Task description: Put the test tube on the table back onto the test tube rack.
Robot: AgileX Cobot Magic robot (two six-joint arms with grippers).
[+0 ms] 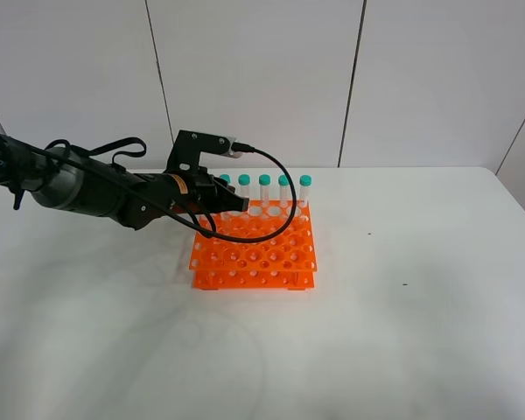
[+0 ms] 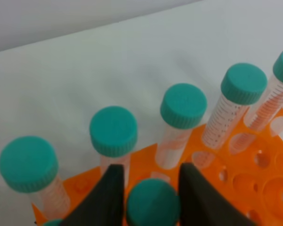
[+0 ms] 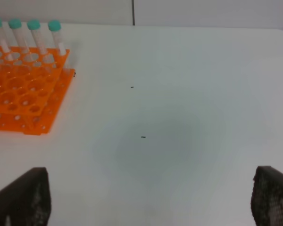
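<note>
- The test tube (image 2: pixel 152 203) stood between the two dark fingers (image 2: pixel 106 200) of my left hand (image 2: pixel 148 197), its teal cap showing between them in the left wrist view; I judged it was gripped just under the cap, though the contact itself was hidden.
- It hung at the far left part of the test tube rack (image 1: pixel 255 249), in the second row, just in front of the row of capped tubes (image 2: pixel 183 106) already standing along the far edge.
- I could not see the tip or the hole under it, so I could not tell whether the tube was already seated or only hovering over a hole.
- To finish this step well, I judged I should keep the tube upright, lower it straight down so the pointed tip found the hole in both tiers, and only then let go.
- The neighbouring caps stood very near my fingers; spreading them wide risked nudging those tubes, so a small opening and a straight lift seemed safest.
- My right hand (image 3: pixel 151 197) hung spread and holding nothing over the bare desk (image 3: pixel 179 117), well apart from the rack.
</note>
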